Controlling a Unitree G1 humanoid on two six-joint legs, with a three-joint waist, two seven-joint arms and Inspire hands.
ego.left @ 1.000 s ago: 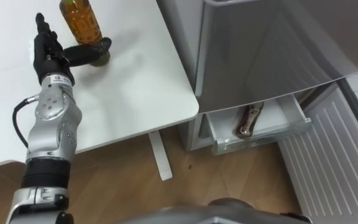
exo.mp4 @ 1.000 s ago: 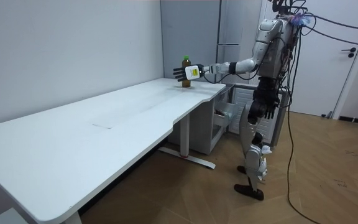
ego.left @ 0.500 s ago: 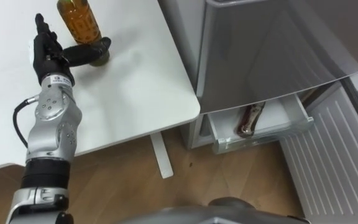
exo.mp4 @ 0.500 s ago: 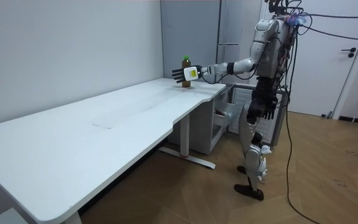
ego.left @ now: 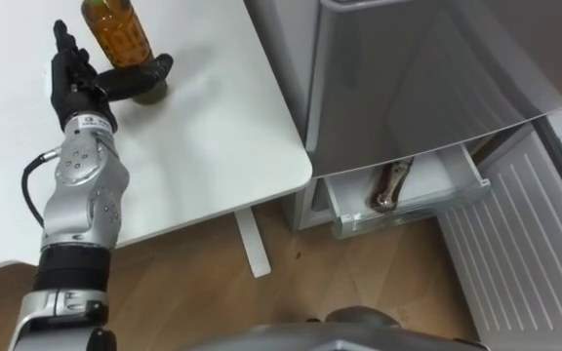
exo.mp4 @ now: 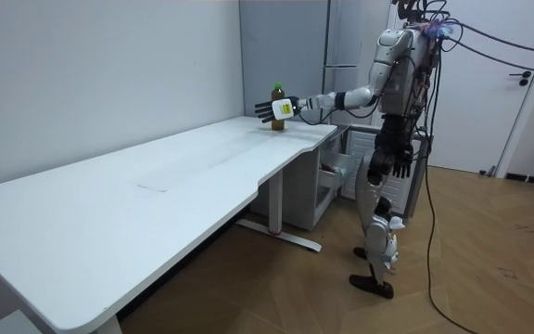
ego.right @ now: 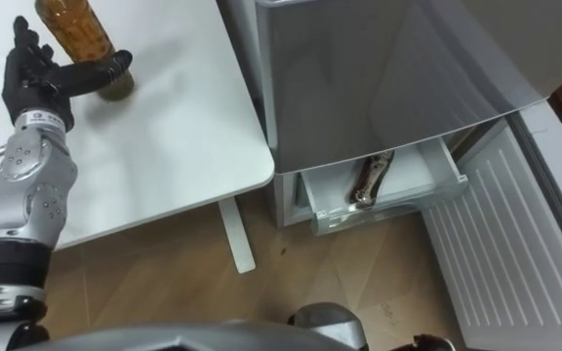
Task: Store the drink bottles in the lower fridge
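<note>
Bottle (ego.left: 115, 27) of amber drink, clear and rounded, stands on the smooth white table (ego.left: 213, 127), at its end. Above the table, the black left hand (ego.left: 74, 78) holds its fingers straight and wide, thumb across the bottle's middle. The right hand (exo.mp4: 393, 165) hangs beyond the table.

The table (ego.left: 213, 127) lies bare to the right and near side of the bottle (ego.left: 115, 29), whose left and near sides are taken by the left hand (ego.left: 76, 83), fingers straight and thumb stretched across. Just right of the table's edge stands the grey fridge (ego.left: 408, 68), hiding the far part of the pulled-out drawer (ego.left: 354, 226). The drawer's near part is open above, with a brown object (ego.left: 390, 185) lying along its middle and a ribbed white panel (ego.left: 525, 244) at its right.
</note>
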